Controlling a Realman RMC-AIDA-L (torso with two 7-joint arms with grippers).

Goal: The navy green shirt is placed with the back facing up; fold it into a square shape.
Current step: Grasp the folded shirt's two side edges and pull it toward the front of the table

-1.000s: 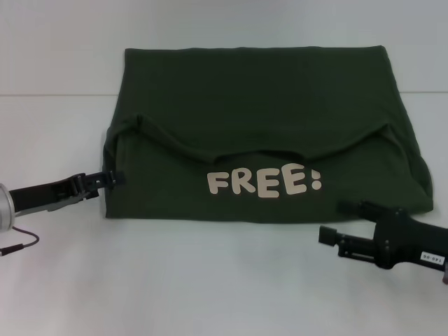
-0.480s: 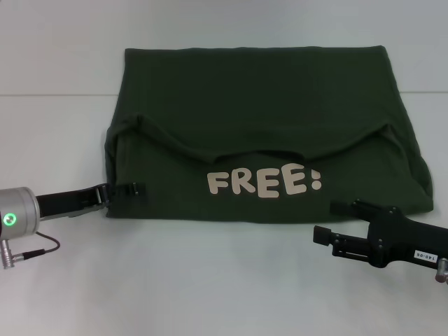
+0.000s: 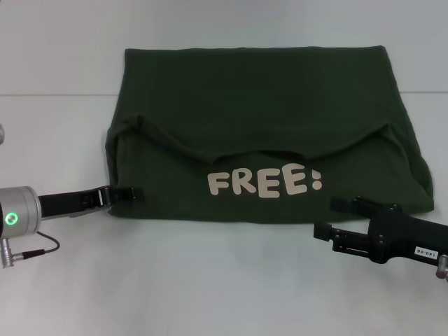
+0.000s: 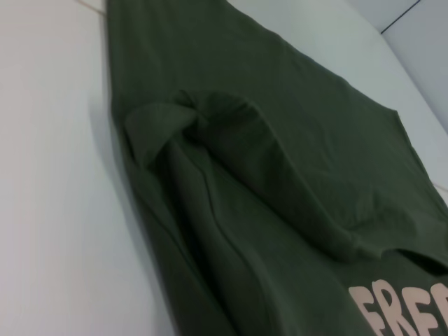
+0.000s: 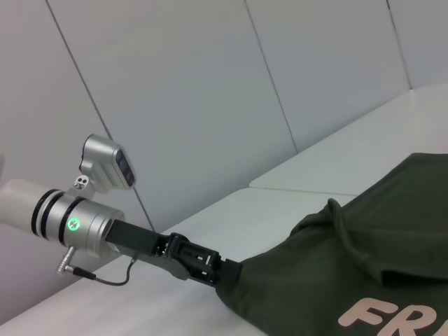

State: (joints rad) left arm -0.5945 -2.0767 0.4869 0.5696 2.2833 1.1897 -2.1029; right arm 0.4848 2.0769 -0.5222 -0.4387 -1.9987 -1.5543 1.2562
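A: Where's the navy green shirt (image 3: 259, 133)?

B: Flat on the white table (image 3: 210, 280), filling the middle out to twelve o'clock. It's already doubled over: the collar and shoulders lie folded toward the near hem, and the lettering "FREE!" (image 3: 264, 183) shows near six o'clock of the cloth.

A: And the arms?

B: The left gripper (image 3: 124, 193) sits at the shirt's eight o'clock corner, its dark fingers lying on the near left edge. Whether they're clamped on fabric or just resting on it, I can't tell. The right gripper (image 3: 341, 217) hovers just off the hem near four o'clock, its two fingers parted with nothing between them.

A: So which step is this?

B: I'd judge it's the setup for another fold, both hands going for the near edge.

A: What does that need?

B: The right gripper should reach the hem and pinch it. Then both should lift together, evenly, and carry the edge toward twelve o'clock so the bundle ends up square.
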